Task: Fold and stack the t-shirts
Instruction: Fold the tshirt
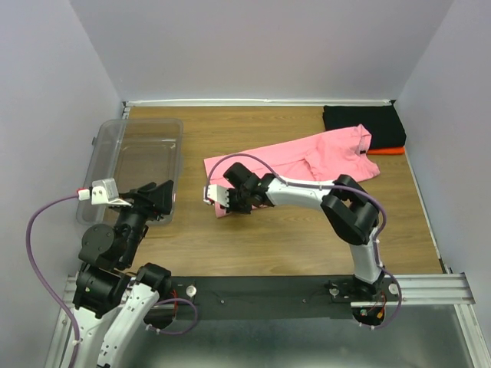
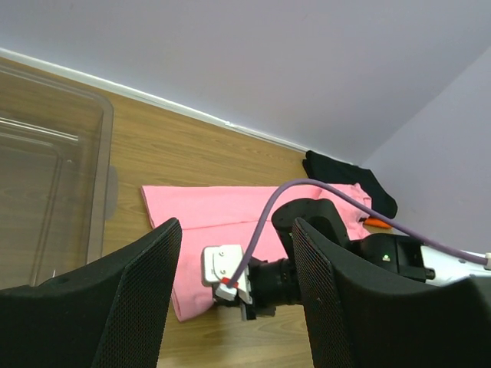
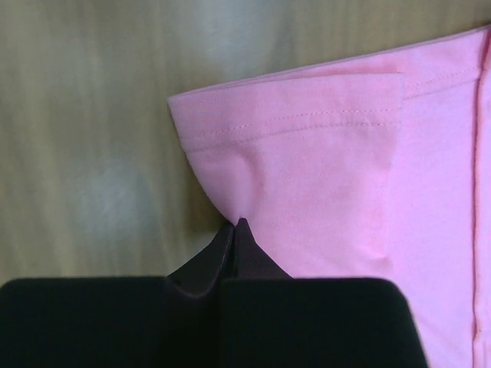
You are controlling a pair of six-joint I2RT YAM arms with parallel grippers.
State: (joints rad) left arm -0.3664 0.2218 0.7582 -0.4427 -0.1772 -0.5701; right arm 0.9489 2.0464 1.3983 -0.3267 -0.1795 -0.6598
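Note:
The bright pink t-shirt (image 1: 307, 157) lies partly folded across the middle of the table, also in the left wrist view (image 2: 230, 211) and the right wrist view (image 3: 322, 176). My right gripper (image 1: 224, 205) (image 3: 236, 224) is shut on its near-left corner, low over the table. The black t-shirt (image 1: 364, 123) lies folded at the far right corner on top of the orange-red t-shirt (image 1: 390, 151), of which only an edge shows. My left gripper (image 1: 167, 198) (image 2: 236, 307) is open and empty, held up beside the tub, left of the pink shirt.
A clear plastic tub (image 1: 138, 157) stands at the left of the table, also in the left wrist view (image 2: 46, 192). Light grey walls close the table on three sides. The right arm (image 1: 337, 201) stretches across the near middle.

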